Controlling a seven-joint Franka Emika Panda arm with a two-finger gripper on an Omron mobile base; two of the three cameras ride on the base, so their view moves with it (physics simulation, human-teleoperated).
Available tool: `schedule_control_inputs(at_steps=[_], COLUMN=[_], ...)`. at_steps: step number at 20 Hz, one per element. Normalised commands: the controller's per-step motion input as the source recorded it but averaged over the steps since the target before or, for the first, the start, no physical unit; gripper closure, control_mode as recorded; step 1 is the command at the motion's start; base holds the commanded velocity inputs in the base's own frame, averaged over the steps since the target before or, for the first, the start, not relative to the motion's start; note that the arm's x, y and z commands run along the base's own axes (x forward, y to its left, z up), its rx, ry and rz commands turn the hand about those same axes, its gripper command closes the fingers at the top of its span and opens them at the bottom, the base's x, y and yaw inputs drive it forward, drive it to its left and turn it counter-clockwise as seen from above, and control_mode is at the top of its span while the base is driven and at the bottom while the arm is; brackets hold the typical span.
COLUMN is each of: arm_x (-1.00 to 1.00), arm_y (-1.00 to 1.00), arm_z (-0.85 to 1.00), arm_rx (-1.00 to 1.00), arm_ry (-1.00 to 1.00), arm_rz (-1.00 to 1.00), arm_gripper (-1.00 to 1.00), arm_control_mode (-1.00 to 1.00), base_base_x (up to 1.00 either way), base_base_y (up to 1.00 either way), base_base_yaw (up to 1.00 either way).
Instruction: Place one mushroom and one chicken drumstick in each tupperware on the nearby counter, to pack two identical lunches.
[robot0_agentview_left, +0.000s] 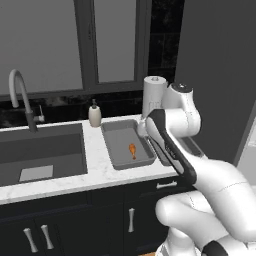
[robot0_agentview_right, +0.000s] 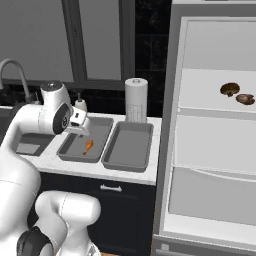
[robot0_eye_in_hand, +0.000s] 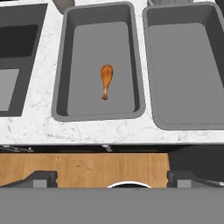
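The gripper (robot0_eye_in_hand: 112, 177) hung over the front edge of the counter (robot0_eye_in_hand: 39, 118), its two dark fingers (robot0_eye_in_hand: 41, 178) spread wide apart with nothing between them. In the hand view the fingertips sat at the bottom corners, above the wooden floor (robot0_eye_in_hand: 83, 166) in front of the black cabinets (robot0_agentview_left: 75, 225).

Just beyond the fingers ran the white marble strip of the counter, and past that the two grey containers stood side by side. The left container (robot0_eye_in_hand: 98, 61) held one chicken drumstick (robot0_eye_in_hand: 106, 81), lying flat near the middle of the floor of the box with its thick end pointing away from the gripper and its thin bone end toward it. The drumstick lay well ahead of the fingertips and about midway between them, touching neither. The right container (robot0_eye_in_hand: 188, 65) stood just beside the first, their rims close.

To the left the dark sink (robot0_agentview_left: 40, 150) was set into the counter, with a curved tap (robot0_agentview_left: 20, 97) behind it. A soap bottle (robot0_agentview_left: 94, 115) and a roll of paper towels (robot0_agentview_right: 136, 100) stood at the back of the counter. Far to the right, two brown mushrooms (robot0_agentview_right: 237, 94) lay on a shelf of the open fridge (robot0_agentview_right: 215, 100), well apart from the gripper.
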Motion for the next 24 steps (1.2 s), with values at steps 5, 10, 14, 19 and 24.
schedule_control_inputs(at_steps=[5, 10, 14, 19, 24], arm_x=[-0.59, 0.0, 0.0, 0.0, 0.0], arm_y=[0.0, 0.0, 0.0, 0.0, 0.0], arm_z=[-0.2, 0.0, 0.0, 0.0, 0.0], arm_rx=[0.0, 0.0, 0.0, 0.0, 0.0], arm_ry=[-0.08, 0.0, 0.0, 0.0, 0.0], arm_rz=[0.0, 0.0, 0.0, 0.0, 0.0], arm_gripper=[-1.0, -1.0, -1.0, -1.0, -1.0], arm_control_mode=[1.0, 1.0, 1.0, 1.0, 1.0], base_base_x=[-0.4, -1.0, -0.44, 0.05, 0.36], base_base_y=[-0.01, -0.39, -0.82, -0.95, -0.77], base_base_yaw=[0.0, -0.18, -0.32, -0.31, -0.1])
